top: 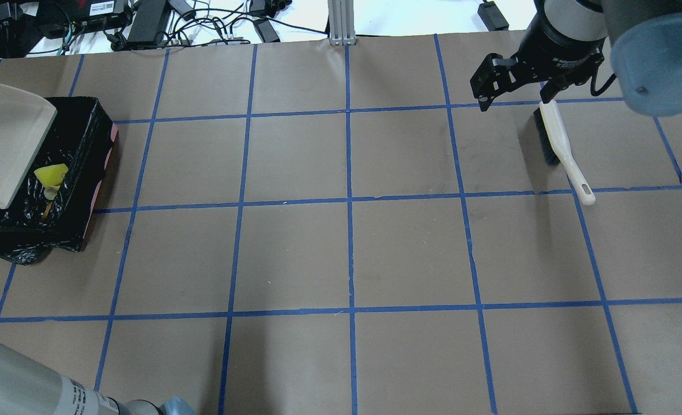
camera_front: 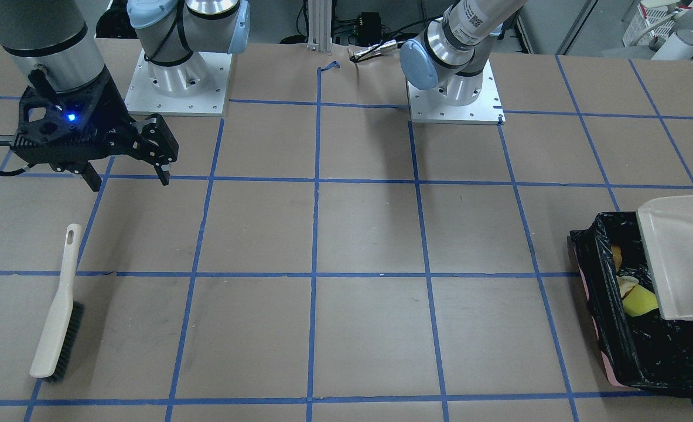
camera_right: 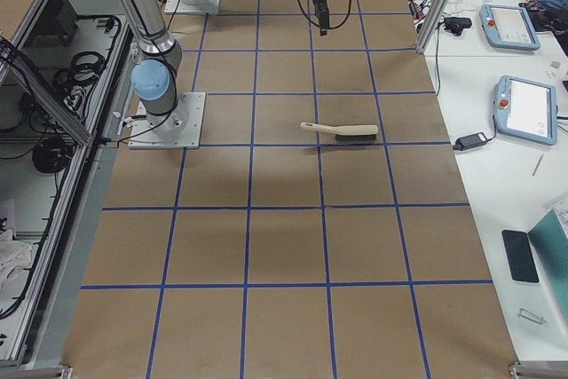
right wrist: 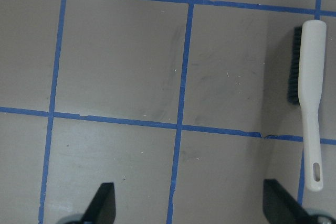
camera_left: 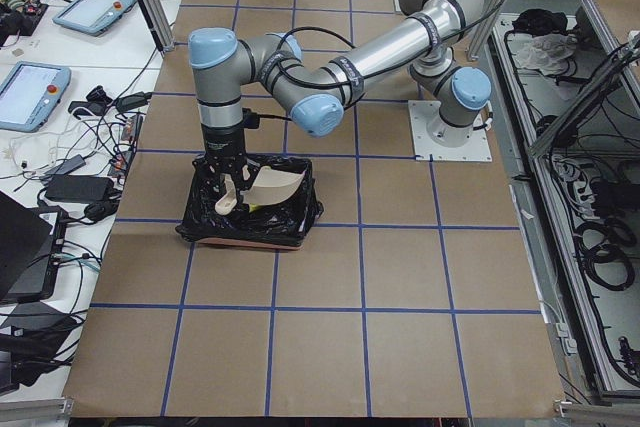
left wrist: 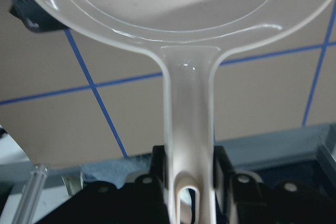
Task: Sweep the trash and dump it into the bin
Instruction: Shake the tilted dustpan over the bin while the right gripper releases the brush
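Note:
The bin (camera_front: 615,346), lined with a black bag, stands at the table's end on my left side; it also shows in the overhead view (top: 84,173). Inside it lie the yellow sponge wedge (camera_front: 640,302) (top: 51,173), a pale piece (camera_front: 627,285) and a brownish bit (camera_front: 616,256). My left gripper (left wrist: 188,182) is shut on the handle (left wrist: 188,140) of the beige dustpan (camera_front: 683,258) (top: 0,144), which it holds tilted over the bin (camera_left: 250,225). My right gripper (camera_front: 128,180) (top: 513,101) is open and empty, above the table beside the brush (camera_front: 59,305) (right wrist: 310,93).
The white-handled brush (top: 560,144) lies flat on the table on my right side, bristles sideways. Blue tape lines grid the brown table (top: 346,253). Both arm bases (camera_front: 176,82) sit at the robot's edge. Cables and devices lie beyond the far edge (top: 144,23).

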`<state>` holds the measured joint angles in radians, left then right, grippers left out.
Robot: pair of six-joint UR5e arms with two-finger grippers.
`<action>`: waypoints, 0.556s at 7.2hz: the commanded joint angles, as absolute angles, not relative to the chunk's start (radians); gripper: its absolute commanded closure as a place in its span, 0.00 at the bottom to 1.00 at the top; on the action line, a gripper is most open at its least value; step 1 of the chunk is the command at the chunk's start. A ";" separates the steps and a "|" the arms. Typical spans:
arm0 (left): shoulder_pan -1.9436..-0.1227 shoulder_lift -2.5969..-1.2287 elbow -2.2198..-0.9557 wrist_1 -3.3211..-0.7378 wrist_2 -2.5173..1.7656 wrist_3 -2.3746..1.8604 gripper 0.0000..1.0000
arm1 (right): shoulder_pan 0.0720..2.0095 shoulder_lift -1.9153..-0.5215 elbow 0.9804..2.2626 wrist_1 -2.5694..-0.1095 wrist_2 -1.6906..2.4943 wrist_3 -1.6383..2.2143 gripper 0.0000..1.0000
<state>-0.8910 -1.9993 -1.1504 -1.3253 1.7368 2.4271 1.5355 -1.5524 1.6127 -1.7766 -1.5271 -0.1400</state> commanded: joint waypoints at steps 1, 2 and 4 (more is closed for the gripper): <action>-0.890 -1.956 -1.150 -1.466 1.512 2.317 1.00 | 1.536 -1.554 1.614 -1.761 -1.528 -0.141 0.00; -0.925 -1.948 -1.152 -1.503 1.503 2.239 1.00 | 1.536 -1.554 1.614 -1.761 -1.528 -0.141 0.00; -1.064 -1.947 -1.158 -1.514 1.494 2.066 1.00 | 1.536 -1.554 1.614 -1.759 -1.532 -0.141 0.00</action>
<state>-0.9813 -1.9497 -1.1534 -1.5013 1.5058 2.1746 1.5355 -1.5539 1.6137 -1.7596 -1.5309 -0.1411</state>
